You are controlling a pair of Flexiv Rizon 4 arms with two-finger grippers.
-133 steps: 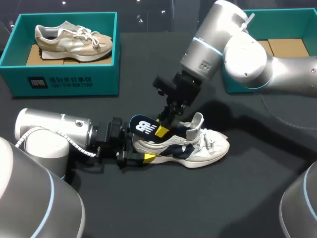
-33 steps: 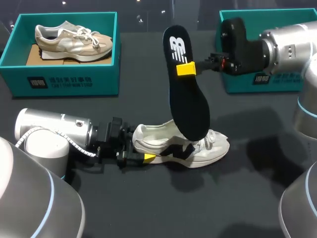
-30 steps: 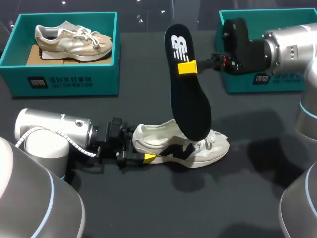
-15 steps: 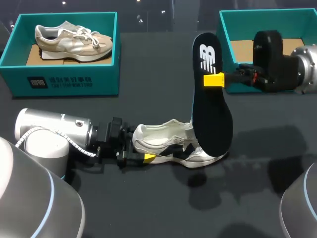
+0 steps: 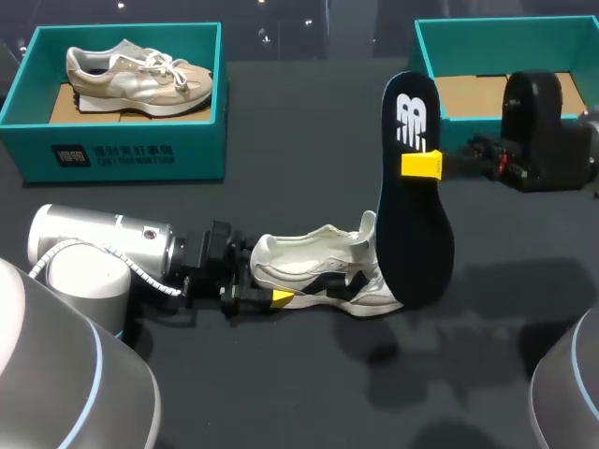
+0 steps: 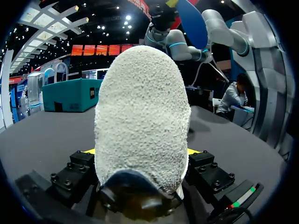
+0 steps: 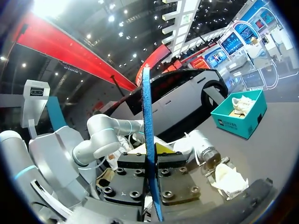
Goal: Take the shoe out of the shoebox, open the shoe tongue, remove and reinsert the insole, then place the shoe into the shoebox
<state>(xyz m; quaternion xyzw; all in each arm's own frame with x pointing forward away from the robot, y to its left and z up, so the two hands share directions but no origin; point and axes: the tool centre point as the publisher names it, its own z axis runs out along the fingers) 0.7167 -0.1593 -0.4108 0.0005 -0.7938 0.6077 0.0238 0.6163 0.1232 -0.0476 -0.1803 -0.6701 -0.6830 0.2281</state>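
- Shoe [image 5: 318, 271] stood sole-down on the table, well apart from the teal shoebox [image 5: 426, 70] at the right rear. Its long axis ran across the table, with the heel toward my left arm and the toe toward the right. The tongue stood raised.
- Insole [image 5: 416, 215] hung in the air over the toe, nearly upright, with the printed heel end up and the toe end down.
- Right gripper [image 5: 421, 166] was pinched tight on the insole near its upper end, so most of its length dangled free.
- Left gripper [image 5: 267, 292] was clamped on the shoe's heel from both sides.
- Risk, as I judged it: with so short a hold, the insole might swing or slip. Its toe end might catch on the tongue or collar and fold when fed back in. A hard push might twist the shoe in the heel clamp.
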